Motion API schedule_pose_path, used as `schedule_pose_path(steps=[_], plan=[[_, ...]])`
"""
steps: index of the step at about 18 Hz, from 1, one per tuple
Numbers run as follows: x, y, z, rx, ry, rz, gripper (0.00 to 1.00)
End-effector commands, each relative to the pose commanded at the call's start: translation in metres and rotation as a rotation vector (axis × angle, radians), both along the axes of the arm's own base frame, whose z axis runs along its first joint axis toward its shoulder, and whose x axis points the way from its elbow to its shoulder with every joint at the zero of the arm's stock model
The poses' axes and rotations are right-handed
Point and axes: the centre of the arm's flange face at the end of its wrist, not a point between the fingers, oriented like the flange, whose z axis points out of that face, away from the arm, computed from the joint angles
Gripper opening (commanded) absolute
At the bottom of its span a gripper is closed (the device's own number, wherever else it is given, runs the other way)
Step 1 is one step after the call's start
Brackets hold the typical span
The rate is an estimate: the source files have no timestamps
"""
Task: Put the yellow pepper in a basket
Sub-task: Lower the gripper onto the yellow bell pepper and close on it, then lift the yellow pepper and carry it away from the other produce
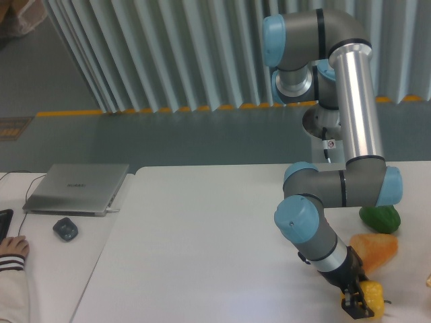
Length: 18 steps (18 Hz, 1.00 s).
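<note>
One white bench point(202, 249) fills the lower half of the view, and everything else is placed against it. Over its right side bends the arm point(353, 101), silver tube and blue joint caps, reaching down to the bench's near right corner. On a separate grey surface just left of the bench lies a closed silver laptop point(76, 188). On the bench's right edge, behind the arm's elbow, sits a green pepper point(380, 219), and just nearer the camera lies an orange wedge-shaped piece point(376, 248). Left of the bench, in front of the laptop, rests a dark mouse point(65, 229), and a hand point(12, 247) in a striped sleeve shows at the far left border. At the bench's near right corner the black gripper point(357, 305) is closed onto the yellow pepper point(372, 296), fingers pressed against its left side. Whether the pepper rests on the bench or is lifted cannot be told.
</note>
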Motion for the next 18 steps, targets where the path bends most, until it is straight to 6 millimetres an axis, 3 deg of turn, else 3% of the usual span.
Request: schedule_pose_path(steps=[2,5,7,9,16,18], plan=[[0.004,-0.007,0.023,0.073,-0.027,0.032,0.41],[-0.005,-0.024,0.060,0.175,-0.056,0.088,0.41],[-0.032,-0.061,0.088,0.251,-0.091,0.157,0.41],[-0.060,-0.091,0.102,0.301,-0.115,0.211,0.41],[-0.166,-0.183,0.107,0.379,-0.154,0.351,0.41],[-0.204,-0.214,0.088,0.369,-0.147,0.361,0.41]])
